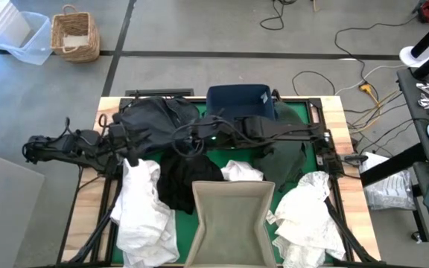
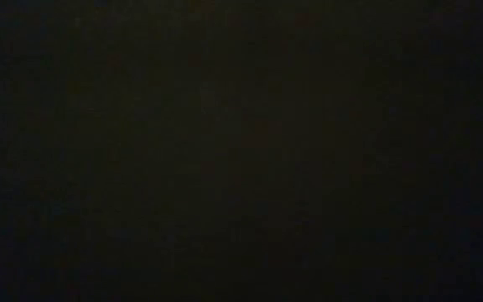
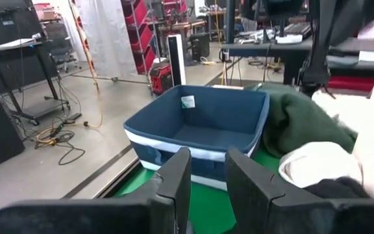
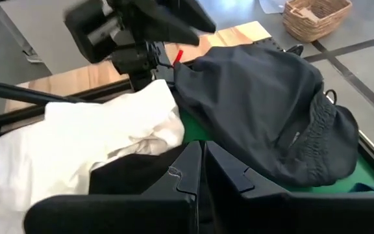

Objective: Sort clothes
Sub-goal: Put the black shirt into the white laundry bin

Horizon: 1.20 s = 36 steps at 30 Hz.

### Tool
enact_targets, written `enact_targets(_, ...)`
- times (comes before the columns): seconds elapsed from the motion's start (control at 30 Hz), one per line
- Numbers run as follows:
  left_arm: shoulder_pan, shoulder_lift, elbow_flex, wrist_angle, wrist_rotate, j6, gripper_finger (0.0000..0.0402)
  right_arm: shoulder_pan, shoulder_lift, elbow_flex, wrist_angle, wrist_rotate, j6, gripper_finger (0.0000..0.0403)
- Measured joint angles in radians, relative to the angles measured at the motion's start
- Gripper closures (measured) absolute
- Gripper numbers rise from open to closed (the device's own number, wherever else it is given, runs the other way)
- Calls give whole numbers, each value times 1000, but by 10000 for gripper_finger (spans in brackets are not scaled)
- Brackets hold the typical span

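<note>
Beige bin [image 1: 233,212]: you see it nearest, at the table's front edge in the middle, with cloth all around it.
White clothes: one wrinkled white piece [image 1: 141,205] lies left of the beige bin, another [image 1: 310,216] lies right of it, and a smaller white piece [image 1: 241,172] sits just behind the bin.
Black garment [image 1: 185,182]: it lies between the left white piece and the beige bin, touching both.
Grey garment [image 1: 155,119]: it is heaped at the back left of the table; in the right wrist view [image 4: 265,104] you see it beside a white piece.
Green garment [image 1: 289,160]: it lies at the back right, beside the blue bin.
Blue bin [image 1: 240,100]: it stands at the back middle; in the left wrist view [image 3: 200,123] nothing is seen inside.
Left gripper [image 3: 206,179]: it points at the blue bin, the fingers a little apart, nothing between them.
Right gripper [image 4: 202,170]: it hangs above the black garment, the fingers pressed together, holding nothing.
Low view: you get only darkness there.
</note>
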Motion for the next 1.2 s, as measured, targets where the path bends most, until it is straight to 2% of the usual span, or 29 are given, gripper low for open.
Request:
enact_targets(0.1, 0, 1, 20, 0, 0, -43, 325, 0, 46, 49, 5, -1, 1, 390)
enact_targets(0.47, 0, 0, 33, -11, 0, -65, 325, 1, 94, 47, 81, -47, 33, 390)
enact_targets(0.77, 0, -1, 36, -18, 69, -65, 325, -2, 106, 47, 11, -55, -121, 390)
enact_targets(1.07, 0, 1, 37, -22, 80, -65, 325, -35, 156, 47, -24, -55, -47, 390)
enact_targets(1.2, 0, 1, 37, -24, 80, -65, 325, -39, 169, 46, -52, -104, 55, 390)
